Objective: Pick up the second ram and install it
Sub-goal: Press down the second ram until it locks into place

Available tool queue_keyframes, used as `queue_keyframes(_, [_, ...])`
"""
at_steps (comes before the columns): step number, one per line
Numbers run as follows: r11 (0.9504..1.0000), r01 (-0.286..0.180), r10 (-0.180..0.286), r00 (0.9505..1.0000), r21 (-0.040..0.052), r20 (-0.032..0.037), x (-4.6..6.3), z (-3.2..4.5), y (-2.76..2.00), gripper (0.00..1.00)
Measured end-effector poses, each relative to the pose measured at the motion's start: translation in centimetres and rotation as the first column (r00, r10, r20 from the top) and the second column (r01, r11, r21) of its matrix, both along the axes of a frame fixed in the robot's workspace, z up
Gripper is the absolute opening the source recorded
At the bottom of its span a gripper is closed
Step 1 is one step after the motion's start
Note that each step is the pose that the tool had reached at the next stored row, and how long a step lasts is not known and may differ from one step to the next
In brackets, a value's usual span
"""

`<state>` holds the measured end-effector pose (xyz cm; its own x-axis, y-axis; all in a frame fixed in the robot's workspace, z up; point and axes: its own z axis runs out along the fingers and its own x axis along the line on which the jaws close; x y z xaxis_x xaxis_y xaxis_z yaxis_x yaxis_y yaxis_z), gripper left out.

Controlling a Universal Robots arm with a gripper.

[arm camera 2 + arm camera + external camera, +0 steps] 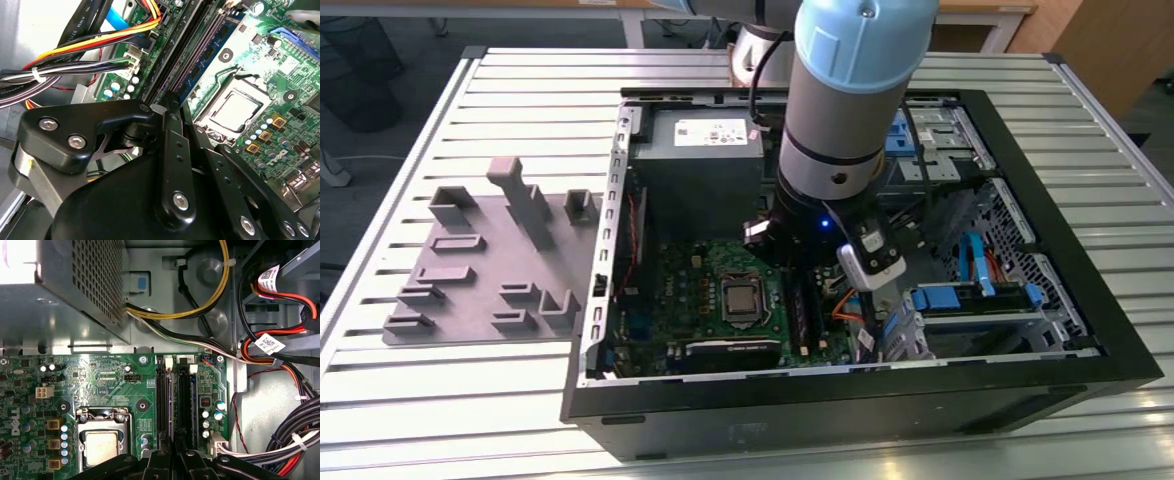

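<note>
1. Currently: arm (854,100) reaches down into the open case (1067,200), over the motherboard (100,375).
2. Gripper (172,457): fingers drawn close together, apparently clamped on the thin top edge of the ram (170,405).
3. Ram: seen edge-on, upright, along one of the slots (184,405) just beside the processor socket. I cannot tell if it is fully seated.
4. Cables (280,440): bundled near the slots' far side, apart from the stick.
5. Risks, as I judge them: a tilted stick could jam or bend under pressure, uneven force may leave one end unlatched, and a misaligned notch would stress the slot.
</note>
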<state>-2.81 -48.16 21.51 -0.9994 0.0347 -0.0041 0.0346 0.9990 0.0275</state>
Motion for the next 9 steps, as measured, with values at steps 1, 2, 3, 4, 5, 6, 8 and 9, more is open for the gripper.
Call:
queue_keyframes(1, [1.0,-0.001,0.001,1.0,-0.0001,0.0,0.0,-0.01,0.0,0.14])
queue_keyframes(2, [1.0,-0.002,0.002,1.0,0.0,0.0,0.0,-0.02,0.0,0.14])
queue_keyframes(3, [1.0,-0.003,0.003,1.0,0.0,0.0,0.0,-0.04,0.0,0.14])
queue_keyframes(4, [1.0,-0.006,0.006,1.0,0.0002,0.0001,0.0,-0.07,0.0,0.14])
queue_keyframes(5, [1.0,-0.009,0.009,1.0,0.0003,0.0001,0.0,-0.1,0.0,0.14])
queue_keyframes(6, [0.9999,-0.011,0.011,0.9999,0.0001,0.0,0.0,-0.13,0.0,0.14])
queue_keyframes(8, [0.9999,-0.012,0.012,0.9999,0.0001,0.0,0.0,-0.18,0.0,0.14])
queue_keyframes(9, [0.9999,-0.013,0.013,0.9999,0.0,0.0,0.0,-0.21,0.0,0.14])
